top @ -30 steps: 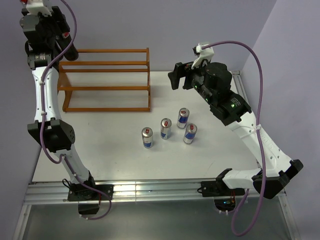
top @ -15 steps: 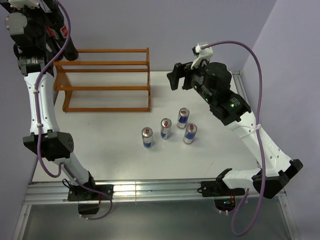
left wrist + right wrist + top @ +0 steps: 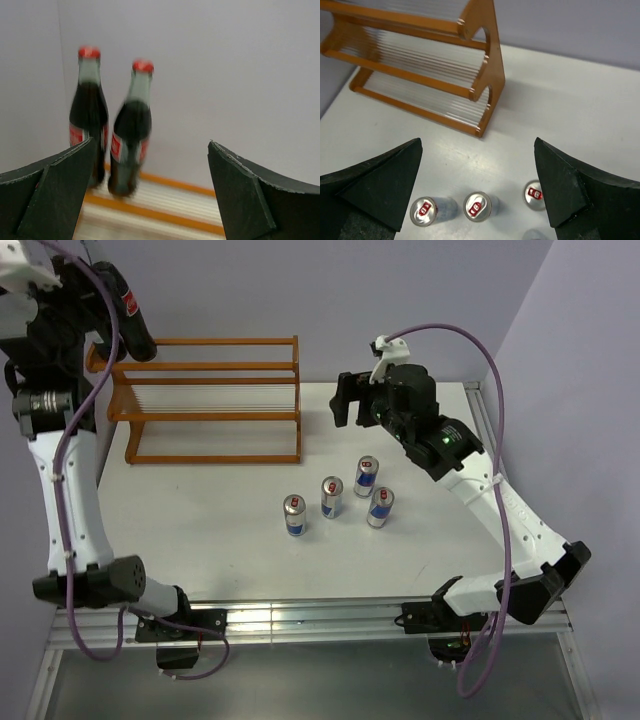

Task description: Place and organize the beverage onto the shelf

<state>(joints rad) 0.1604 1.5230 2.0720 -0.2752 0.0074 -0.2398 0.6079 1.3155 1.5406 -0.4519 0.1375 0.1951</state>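
Left end effector (image 3: 151, 142): fingers spread wide, holding and touching nothing. Ahead of it, nearer its left finger, the first cola bottle (image 3: 88, 115) and second cola bottle (image 3: 131, 130) stand upright, side by side, on the rails of the shelf (image 3: 165, 212). Right end effector (image 3: 478, 140): likewise spread wide and empty, raised over the desk (image 3: 580, 100). Below it stand the left can (image 3: 423, 211), middle can (image 3: 477, 205), right can (image 3: 535, 194) and a fourth can (image 3: 535, 234), apart from one another; the shelf lies ahead, beyond them

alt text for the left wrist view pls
Two dark cola bottles with red caps and labels stand upright side by side on the orange-brown shelf, against a pale wall. The open, empty left gripper frames them with its fingers.
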